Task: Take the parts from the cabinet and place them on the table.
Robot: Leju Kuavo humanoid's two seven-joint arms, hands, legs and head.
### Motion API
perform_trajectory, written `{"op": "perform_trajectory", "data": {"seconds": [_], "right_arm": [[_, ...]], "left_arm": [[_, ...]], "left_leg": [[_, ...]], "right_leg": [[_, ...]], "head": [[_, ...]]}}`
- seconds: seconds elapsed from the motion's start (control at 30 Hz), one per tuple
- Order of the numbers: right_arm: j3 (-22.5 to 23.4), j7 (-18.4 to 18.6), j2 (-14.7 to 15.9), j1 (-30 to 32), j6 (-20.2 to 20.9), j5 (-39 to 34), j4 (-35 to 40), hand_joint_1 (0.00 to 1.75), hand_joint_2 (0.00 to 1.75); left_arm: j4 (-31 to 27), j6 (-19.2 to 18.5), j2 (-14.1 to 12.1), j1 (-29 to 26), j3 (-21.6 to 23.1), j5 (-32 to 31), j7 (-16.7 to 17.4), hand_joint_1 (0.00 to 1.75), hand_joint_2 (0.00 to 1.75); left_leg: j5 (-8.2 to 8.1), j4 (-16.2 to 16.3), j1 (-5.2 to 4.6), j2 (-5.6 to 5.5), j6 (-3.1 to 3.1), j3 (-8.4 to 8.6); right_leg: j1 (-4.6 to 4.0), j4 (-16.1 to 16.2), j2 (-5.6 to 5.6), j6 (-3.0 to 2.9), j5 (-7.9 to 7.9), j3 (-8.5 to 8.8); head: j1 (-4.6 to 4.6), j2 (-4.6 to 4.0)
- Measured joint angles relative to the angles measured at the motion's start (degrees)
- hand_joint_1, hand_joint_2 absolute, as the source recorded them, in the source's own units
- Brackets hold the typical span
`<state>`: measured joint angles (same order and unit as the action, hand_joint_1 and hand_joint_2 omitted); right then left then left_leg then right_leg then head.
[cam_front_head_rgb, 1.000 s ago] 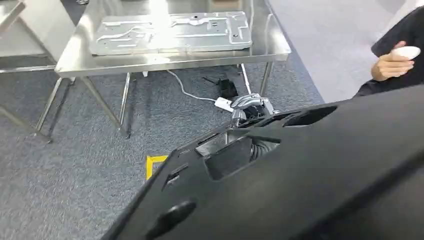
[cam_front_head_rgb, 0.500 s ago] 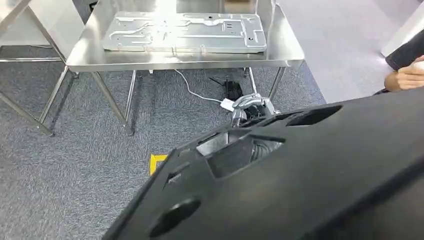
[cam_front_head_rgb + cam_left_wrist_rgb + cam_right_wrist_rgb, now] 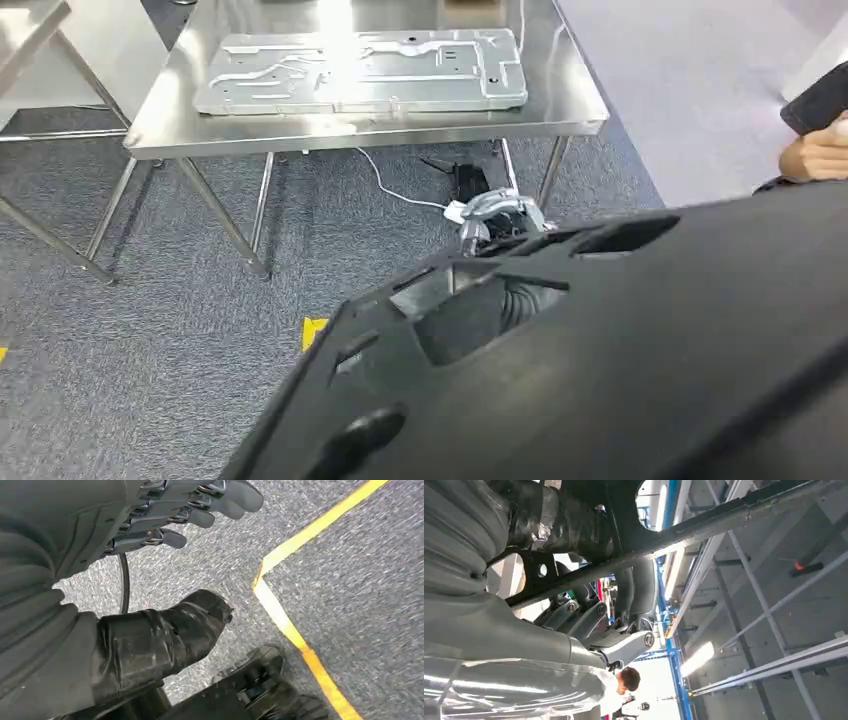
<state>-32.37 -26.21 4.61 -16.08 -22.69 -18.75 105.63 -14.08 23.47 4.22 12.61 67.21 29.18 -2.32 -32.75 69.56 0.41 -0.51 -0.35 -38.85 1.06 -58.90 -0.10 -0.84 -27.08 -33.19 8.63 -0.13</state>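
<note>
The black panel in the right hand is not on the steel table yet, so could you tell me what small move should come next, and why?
Probably a short step forward toward the steel table. The right hand holds the black panel over the carpet, short of the table's near edge. A metal plate covers most of the tabletop, so aim for the bare strip beside it. The left hand hangs over the floor, holding nothing.
</note>
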Motion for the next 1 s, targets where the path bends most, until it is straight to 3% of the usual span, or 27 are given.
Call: {"op": "perform_trajectory", "data": {"seconds": [0.03, 0.07, 0.1, 0.13, 0.2, 0.23, 0.33, 0.37, 0.43, 0.47, 0.53, 0.57, 0.6, 0.63, 0.7, 0.73, 0.77, 0.8, 0.83, 0.9, 0.93, 1.0], "right_arm": [[0.0, 0.0, 0.0, 0.0, 0.0, 0.0, 0.0, 1.75, 1.75], [0.0, 0.0, 0.0, 0.0, 0.0, 0.0, 0.0, 1.75, 1.75], [0.0, 0.0, 0.0, 0.1, 0.0, 0.0, 0.0, 1.75, 1.75], [0.0, 0.0, 0.0, 0.1, 0.0, 0.0, 0.0, 1.75, 1.75], [0.0, 0.0, 0.0, 0.0, 0.0, 0.0, 0.0, 1.75, 1.75], [0.0, 0.0, 0.0, 0.0, 0.0, 0.0, 0.0, 1.75, 1.75], [0.0, 0.1, 0.0, 0.0, 0.1, 0.0, 0.0, 1.75, 1.75], [0.0, 0.0, 0.0, 0.0, 0.0, 0.0, 0.0, 1.75, 1.75], [0.0, 0.0, 0.0, -0.1, 0.1, 0.0, 0.0, 1.75, 1.75], [0.0, 0.0, 0.0, -0.3, 0.1, 0.0, 0.0, 1.75, 1.75], [0.0, 0.1, 0.0, -0.2, 0.1, 0.0, -0.1, 1.75, 1.75], [0.0, 0.1, 0.0, -0.1, 0.1, 0.0, -0.2, 1.75, 1.75], [0.0, 0.1, 0.0, 0.0, 0.1, 0.0, -0.2, 1.75, 1.75], [0.0, 0.2, 0.0, 0.0, 0.0, 0.0, -0.2, 1.75, 1.75], [0.0, 0.2, 0.0, 0.0, 0.0, 0.1, -0.2, 1.75, 1.75], [0.0, 0.3, 0.0, 0.0, -0.1, 0.2, -0.3, 1.75, 1.75], [0.0, 0.4, 0.0, 0.0, -0.2, 0.2, -0.3, 1.75, 1.75], [0.0, 0.3, 0.0, 0.1, -0.2, 0.2, -0.3, 1.75, 1.75], [0.0, 0.3, 0.0, 0.3, -0.2, 0.2, -0.2, 1.75, 1.75], [-0.1, 0.3, -0.2, 0.2, -0.2, 0.3, -0.1, 1.75, 1.75], [0.0, 0.3, -0.4, 0.1, -0.2, 0.3, 0.0, 1.75, 1.75], [0.0, 0.3, -0.5, 0.0, -0.2, 0.3, 0.0, 1.75, 1.75]], "left_arm": [[0.0, 0.0, 0.0, -0.1, 0.0, -0.2, 0.0, 0.0, 1.75], [0.0, 0.0, 0.0, -0.2, 0.0, -0.2, 0.0, 0.0, 1.75], [0.0, -0.1, 0.0, -0.3, 0.0, -0.2, 0.0, 0.0, 1.75], [0.0, -0.2, 0.0, -0.3, 0.0, -0.2, 0.0, 0.0, 1.75], [0.0, -0.2, 0.0, -0.2, 0.0, -0.3, 0.0, 0.0, 1.75], [0.0, -0.2, -0.1, -0.2, 0.0, -0.3, 0.0, 0.0, 1.75], [0.0, -0.2, -0.1, -0.1, 0.0, -0.3, 0.0, 0.0, 1.75], [0.0, -0.2, -0.1, -0.3, 0.0, -0.3, 0.0, 0.0, 1.75], [0.0, -0.2, -0.1, -0.2, 0.0, -0.4, 0.1, 0.0, 1.75], [0.0, -0.2, -0.2, -0.2, 0.0, -0.4, 0.1, 0.0, 1.75], [0.0, -0.3, -0.2, 0.1, 0.0, -0.4, 0.1, 0.0, 1.75], [0.0, -0.4, -0.2, 0.0, 0.0, -0.4, 0.1, 0.0, 1.75], [0.0, -0.4, -0.2, -0.1, 0.0, -0.4, 0.1, 0.0, 1.75], [0.0, -0.4, -0.2, -0.4, 0.0, -0.4, 0.2, 0.0, 1.75], [0.0, -0.4, -0.2, -0.4, 0.0, -0.4, 0.2, 0.0, 1.75], [0.0, -0.4, -0.2, -0.4, 0.0, -0.4, 0.2, 0.0, 1.75], [0.0, -0.4, -0.2, -0.3, 0.0, -0.4, 0.2, 0.0, 1.75], [0.0, -0.3, -0.2, -0.2, 0.0, -0.4, 0.2, 0.0, 1.75], [0.0, -0.3, -0.2, -0.3, 0.0, -0.4, 0.2, 0.0, 1.75], [0.0, -0.3, -0.2, -0.2, 0.0, -0.4, 0.2, 0.0, 1.75], [0.0, -0.3, -0.2, -0.2, 0.0, -0.4, 0.2, 0.0, 1.75], [0.0, -0.3, -0.2, 0.1, 0.0, -0.4, 0.2, 0.0, 1.75]], "left_leg": [[-1.22, 4.2, 0.03, 0.08, -0.11, -2.64], [-1.14, 6.4, 0.03, 0.09, -0.11, -4.34], [0.11, 6.1, 0.03, 0.09, 0.01, -4.78], [2.67, 3.2, 0.0, 0.09, 0.3, -4.01], [8.94, -6.7, -0.38, 0.09, 1.45, 0.02], [8.54, -9.0, -0.58, 0.18, 2.09, 1.3], [7.62, -11.2, -1.14, 0.1, 2.62, 2.17], [7.42, -11.6, -1.06, 0.14, 2.95, 2.77], [7.43, -12.8, -0.52, 0.01, 3.32, 4.71], [7.28, -13.0, -0.52, 0.0, 3.5, 5.03], [6.66, -13.0, -0.55, -0.02, 3.92, 5.66], [6.24, -13.0, -0.56, -0.03, 3.9, 6.06], [5.99, -12.9, -0.55, -0.03, 3.9, 6.37], [5.23, -12.8, -0.5, -0.06, 3.81, 7.31], [3.86, -12.4, -0.35, -0.21, 3.42, 8.79], [3.22, -12.3, -0.37, -0.28, 3.03, 8.63], [2.8, -11.7, -0.48, -0.39, 2.61, 9.13], [2.39, -11.5, -0.52, -0.49, 2.12, 8.59], [2.15, -11.3, -0.46, -0.44, 1.69, 9.03], [1.53, -11.1, -0.38, -0.42, 1.19, 9.36], [1.39, -9.7, -0.22, -0.25, 0.91, 8.93], [-0.27, -2.9, -0.12, -0.11, 0.29, 5.22]], "right_leg": [[-0.06, 0.0, 0.0, -0.01, -0.29, 0.24], [-0.09, 0.0, 0.02, -0.04, -0.59, 0.54], [-0.12, 0.0, 0.09, -0.02, -0.89, 0.96], [-0.17, 0.0, 0.19, 0.02, -1.3, 1.54], [-0.31, 0.0, 0.19, 0.2, -2.21, 2.92], [-0.19, 0.3, 0.16, 0.38, -2.56, 3.2], [-0.29, 0.5, 0.12, 1.48, -2.34, 3.77], [-0.5, 0.7, 0.05, 1.83, -2.07, 4.11], [-0.23, -1.0, 0.08, 2.29, -3.02, 3.78], [-0.22, -2.9, 0.09, 2.37, -3.82, 2.77], [-0.23, -12.1, 0.12, 2.57, -7.38, -3.28], [-0.23, -15.2, 0.11, 2.7, -8.37, -5.71], [-0.19, -16.1, 0.11, 2.81, -8.43, -6.75], [0.03, -14.6, 0.1, 3.0, -6.28, -7.51], [0.39, -5.8, 0.08, 3.19, 1.35, -5.08], [0.58, -1.7, 0.1, 3.19, 4.56, -4.36], [0.13, -1.1, 0.01, 3.08, 2.16, -4.31], [-0.04, -1.2, -0.01, 2.2, 1.8, -3.85], [-0.02, -1.1, 0.08, 1.71, 2.47, -4.1], [0.11, -0.8, 0.17, 0.98, 2.07, -3.19], [0.19, -0.7, 0.14, 0.67, 1.82, -2.44], [0.18, -0.6, 0.01, 0.18, 1.18, -1.66]], "head": [[0.02, 0.0], [0.04, 0.0], [0.04, 0.0], [0.02, 0.0], [0.04, 0.0], [-0.11, 0.0], [-0.2, 0.0], [-0.15, 0.0], [-0.22, 0.0], [-0.2, 0.0], [-0.24, 0.0], [-0.2, 0.0], [-0.2, 0.0], [-0.41, 0.0], [-0.48, 0.0], [-0.81, 0.0], [-0.76, 0.0], [-0.89, 0.0], [-1.03, 0.0], [-1.16, 0.0], [-1.0, 0.0], [-0.44, 0.0]]}}
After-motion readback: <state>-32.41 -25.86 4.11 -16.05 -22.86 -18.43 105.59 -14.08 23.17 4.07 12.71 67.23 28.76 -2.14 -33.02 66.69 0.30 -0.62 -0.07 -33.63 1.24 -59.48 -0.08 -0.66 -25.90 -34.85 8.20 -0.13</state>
